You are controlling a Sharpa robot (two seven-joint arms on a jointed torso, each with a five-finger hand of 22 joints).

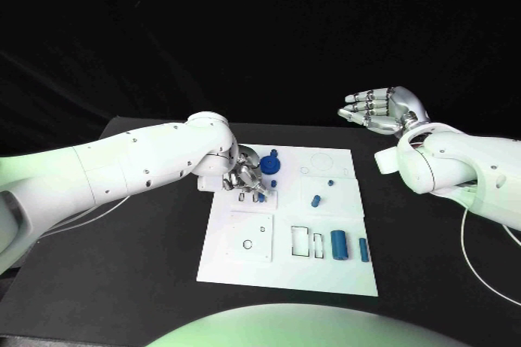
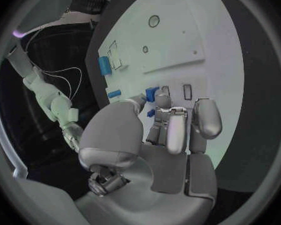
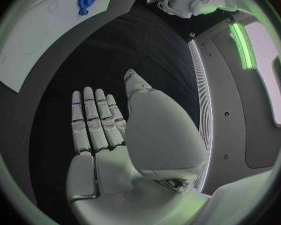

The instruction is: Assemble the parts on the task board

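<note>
Black worktop (image 1: pixel 141 234), white task board (image 1: pixel 287 275) in the middle. Left robot hand (image 1: pixel 241 179) low over board's far-left part, fingers curled, seemingly pinching a small blue part (image 2: pixel 152 93) at its fingertips, just over two small slots. Right robot hand (image 1: pixel 380 110) raised well off to the far right, fingers apart, holding nothing. Left clearly nearer. Blue round part (image 1: pixel 269 164) just beyond left fingertips; blue cylinder (image 1: pixel 339 245), long axis running near-to-far, lies well toward the near edge.

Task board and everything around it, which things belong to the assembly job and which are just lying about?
Job:
task board
blue round part
blue cylinder
small blue part at left hand

Lying about:
white cables on black table
right hand, raised, idle
</note>
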